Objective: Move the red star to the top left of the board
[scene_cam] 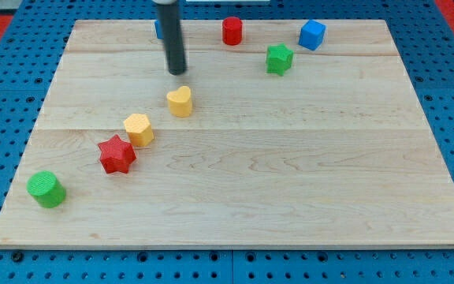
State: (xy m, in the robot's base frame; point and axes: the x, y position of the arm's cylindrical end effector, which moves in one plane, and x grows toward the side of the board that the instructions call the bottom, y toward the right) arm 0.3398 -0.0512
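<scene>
The red star point(117, 154) lies on the wooden board point(290, 173) at the view's lower left. A yellow hexagon block point(139, 128) touches or nearly touches its upper right side. A yellow heart point(180, 102) sits further up and right. My tip point(178, 72) is just above the yellow heart in the view, well up and right of the red star, apart from both.
A green cylinder point(46, 189) stands at the lower left corner. A red cylinder point(232, 31), a green star point(279, 59) and a blue cube point(312, 35) sit near the top edge. A blue block point(158, 29) is partly hidden behind the rod.
</scene>
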